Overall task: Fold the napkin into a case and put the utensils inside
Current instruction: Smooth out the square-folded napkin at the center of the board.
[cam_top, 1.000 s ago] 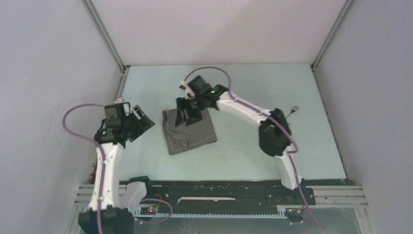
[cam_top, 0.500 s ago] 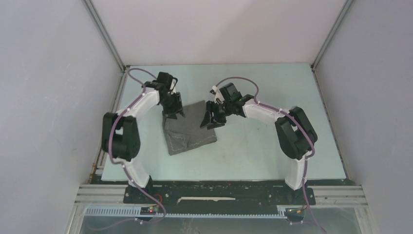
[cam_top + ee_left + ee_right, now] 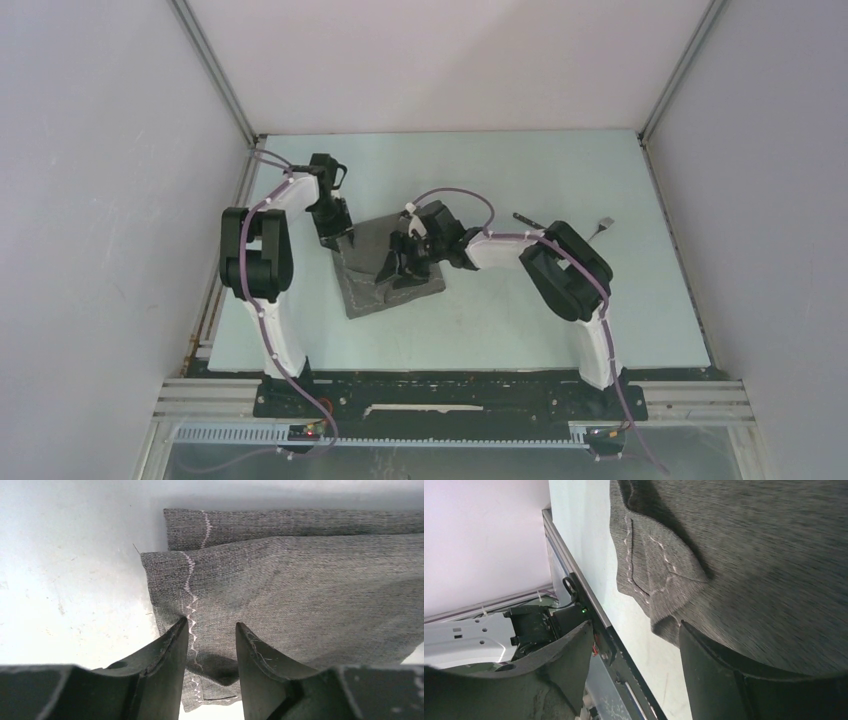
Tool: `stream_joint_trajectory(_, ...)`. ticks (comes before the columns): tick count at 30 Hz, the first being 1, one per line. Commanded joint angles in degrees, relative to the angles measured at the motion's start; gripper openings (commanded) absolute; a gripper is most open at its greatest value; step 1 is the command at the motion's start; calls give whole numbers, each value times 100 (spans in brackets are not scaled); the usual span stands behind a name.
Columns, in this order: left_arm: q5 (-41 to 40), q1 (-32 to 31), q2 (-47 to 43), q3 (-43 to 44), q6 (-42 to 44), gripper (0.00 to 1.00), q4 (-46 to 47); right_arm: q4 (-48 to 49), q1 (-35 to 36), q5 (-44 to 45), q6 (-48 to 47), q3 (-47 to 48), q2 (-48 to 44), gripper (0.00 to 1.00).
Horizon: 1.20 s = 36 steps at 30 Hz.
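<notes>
Two folded layers of the napkin (image 3: 368,292) lie on the table (image 3: 520,330), a little left of the middle, and you have both arms on it. Your left gripper (image 3: 211,630) is at the far left corner. Its jaws stand partly spread, one on each side of the pale stitched hem (image 3: 190,590), with the cloth in the gap but, as far as I can see, not squeezed. Your right gripper (image 3: 634,626) is low over the middle of the napkin with the jaws wide apart; one jaw touches a raised fold of cloth and nothing is pinched. The utensils (image 3: 605,224) are well apart from the cloth, at the far right of the table, partly hidden behind the right arm (image 3: 565,270). I judge that you are in the folding step and the case is not yet formed, because the cloth looks like a loose square, not a narrow pouch. The next move calls for a firm pinch on the hem with the left, taking only the layer you want to turn, while the right holds the rest flat. If you catch both layers, the whole napkin will probably drag.
</notes>
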Motion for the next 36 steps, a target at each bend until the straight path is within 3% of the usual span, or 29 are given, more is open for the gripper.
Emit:
stream_joint_trajectory(1,-82,5,-152,-172,216,46,148,1077,158,54,753,118,324,72)
stream_joint_trajectory(4,-57,15,-90,-134,235,47,157,1286,173,-57,981,114,537,73)
stream_joint_trajectory(10,-59,24,-166,-211,257,47,215,792,324,228,724,110,458,76)
stream_joint_trajectory(16,-25,16,-322,-250,173,48,280,1208,428,58,766,401,659,76)
stream_joint_trajectory(22,-1506,-33,-1682,-68,135,52,309,633,1028,120,-44,1157,585,74)
stream_joint_trajectory(26,-1715,4,-2060,197,26,59,390,-33,1469,-216,-393,1953,938,72)
stream_joint_trajectory(29,-1113,24,-1691,521,51,69,366,158,1343,-366,-253,1558,508,71)
stream_joint_trajectory(31,-439,25,-1164,895,175,72,202,314,1085,-166,-238,693,-128,75)
stream_joint_trajectory(33,209,-1,-594,1295,292,73,32,-565,846,52,-592,484,-592,76)
stream_joint_trajectory(36,287,-83,220,1925,506,74,-226,-1438,719,657,-917,17,-1273,77)
